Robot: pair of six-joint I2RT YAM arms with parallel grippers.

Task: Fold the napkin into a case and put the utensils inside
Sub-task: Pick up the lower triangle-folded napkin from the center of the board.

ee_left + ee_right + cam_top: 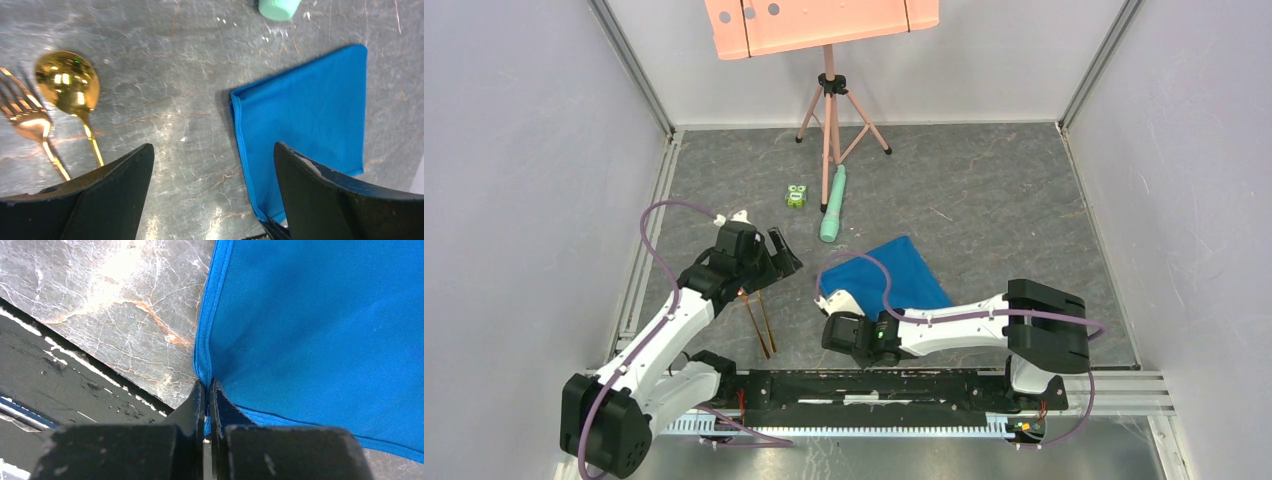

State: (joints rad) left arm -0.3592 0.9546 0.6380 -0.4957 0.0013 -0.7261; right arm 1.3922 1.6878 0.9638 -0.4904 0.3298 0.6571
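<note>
While the right claw [207, 390] is pressed together, pinching the near-left corner of the napkin [894, 275], the blue cloth spreads away from it toward the far right of the worktop [984, 180]. The left claw [212, 147] hangs spread wide and empty. One fork [30, 122] and one spoon [70, 85] lie side by side left of the single napkin. They are nearer the left arm, with their handles running toward the near edge.

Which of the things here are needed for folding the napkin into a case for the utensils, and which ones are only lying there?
Belongs to the job: blue napkin, gold fork, gold spoon.

Just lying about: small green toy, pale green tube, pink tripod with its orange board.
</note>
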